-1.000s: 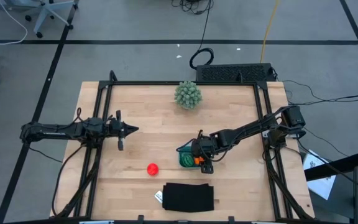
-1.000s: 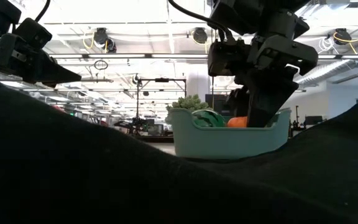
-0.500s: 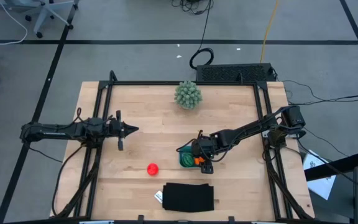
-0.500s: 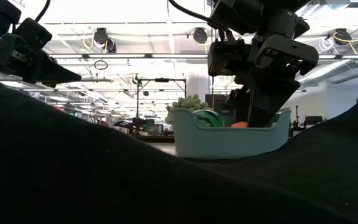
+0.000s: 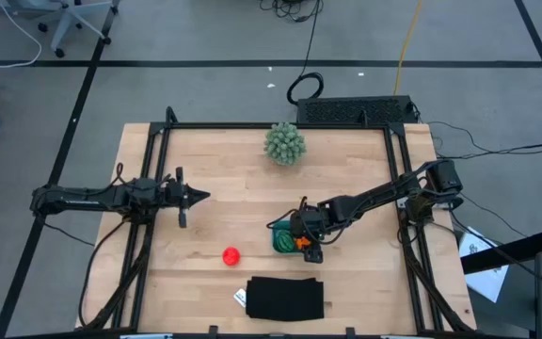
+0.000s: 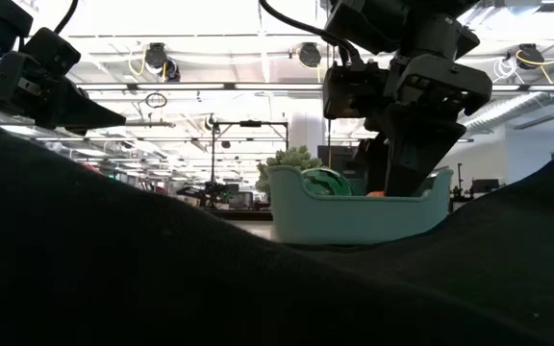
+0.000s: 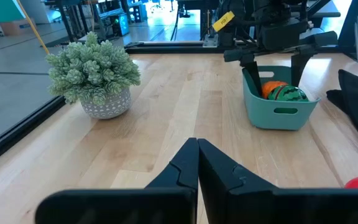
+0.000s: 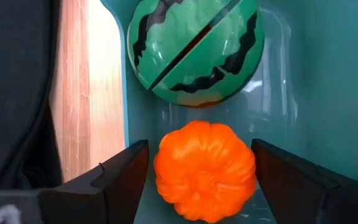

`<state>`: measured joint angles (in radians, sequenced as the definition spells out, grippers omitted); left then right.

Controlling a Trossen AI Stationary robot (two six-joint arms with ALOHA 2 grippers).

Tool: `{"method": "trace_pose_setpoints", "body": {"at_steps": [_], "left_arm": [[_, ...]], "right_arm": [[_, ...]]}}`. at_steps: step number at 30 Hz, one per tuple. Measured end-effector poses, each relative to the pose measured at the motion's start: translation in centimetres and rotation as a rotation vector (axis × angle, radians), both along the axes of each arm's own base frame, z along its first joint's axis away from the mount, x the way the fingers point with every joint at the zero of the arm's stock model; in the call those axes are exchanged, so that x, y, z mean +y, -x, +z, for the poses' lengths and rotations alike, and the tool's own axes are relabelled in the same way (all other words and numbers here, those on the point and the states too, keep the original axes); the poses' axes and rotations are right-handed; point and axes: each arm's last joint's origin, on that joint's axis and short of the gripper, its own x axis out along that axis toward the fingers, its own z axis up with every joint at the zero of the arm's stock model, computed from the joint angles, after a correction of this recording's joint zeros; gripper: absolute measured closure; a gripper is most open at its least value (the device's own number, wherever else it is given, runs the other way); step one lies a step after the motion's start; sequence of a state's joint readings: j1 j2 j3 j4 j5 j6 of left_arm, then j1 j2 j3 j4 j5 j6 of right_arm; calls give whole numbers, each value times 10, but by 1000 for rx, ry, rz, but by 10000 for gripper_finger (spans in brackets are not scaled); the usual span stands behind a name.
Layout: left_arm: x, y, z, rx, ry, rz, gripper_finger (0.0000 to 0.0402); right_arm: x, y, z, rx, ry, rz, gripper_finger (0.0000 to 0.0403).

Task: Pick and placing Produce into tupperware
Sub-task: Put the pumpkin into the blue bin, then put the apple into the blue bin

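- The wooden table [image 5: 233,217] is the biggest thing here, and both arms reach over it.
- A flat black rectangle [image 5: 285,298] lies near the table's front edge.
- A spiky pale-green plant [image 5: 284,143] in a small pot stands near the far edge, well apart from the rest.
- The teal tupperware [image 5: 280,237] sits in the right middle of the table, near the black rectangle.
- The right gripper [image 5: 306,241] reaches down into the tupperware. Its jaws are open wide, one finger [image 8: 120,177] on each side of the orange ball, and they do not touch it.
- The left gripper [image 5: 196,196] waits above the left side of the table, well apart from the fruit. Its jaws are closed tight and hold nothing.
- The green striped melon ball [image 8: 196,50] lies inside the tupperware.
- The orange ball [image 8: 204,170] lies inside the tupperware too, just beside the melon ball.
- The red tomato ball [image 5: 231,255] lies on the bare table, between the two arms and near the black rectangle.
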<state>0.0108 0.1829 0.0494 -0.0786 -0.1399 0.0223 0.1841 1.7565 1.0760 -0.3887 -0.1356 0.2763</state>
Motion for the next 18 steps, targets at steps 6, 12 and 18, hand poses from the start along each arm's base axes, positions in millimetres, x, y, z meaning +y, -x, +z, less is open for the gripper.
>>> {"method": "trace_pose_setpoints", "body": {"at_steps": [6,12,18], "left_arm": [[0,0,0,0,0,0,396],[0,0,0,0,-2,0,396],[0,0,0,0,-3,0,396]], "right_arm": [[-4,5,16,9,8,-21,127],[-5,6,36,-57,18,-34,127],[-9,11,52,-109,53,-68,145]]}}
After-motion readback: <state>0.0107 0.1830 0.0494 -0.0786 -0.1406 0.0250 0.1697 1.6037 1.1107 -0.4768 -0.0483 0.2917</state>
